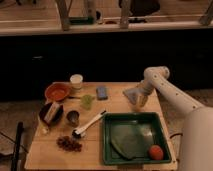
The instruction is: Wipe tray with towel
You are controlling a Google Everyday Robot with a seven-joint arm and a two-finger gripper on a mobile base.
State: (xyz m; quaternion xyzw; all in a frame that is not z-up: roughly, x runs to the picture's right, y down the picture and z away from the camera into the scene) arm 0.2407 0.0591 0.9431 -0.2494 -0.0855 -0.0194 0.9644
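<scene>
A green tray (106,145) sits at the front right of the wooden table. A flat greenish towel (127,142) lies inside it, and an orange-red ball (156,152) lies in its front right corner. My gripper (137,99) hangs from the white arm (170,94) over the table just behind the tray's far edge, above its right half. A pale grey shape (130,93) sits right at the gripper; I cannot tell whether it is part of the gripper or something held.
On the left of the table (45,155) are an orange bowl (56,92), a white cup (76,80), a green cup (87,101), a blue sponge (102,92), a dark bowl (51,113), a metal cup (73,117), a white-handled brush (90,123) and brown nuts (69,143).
</scene>
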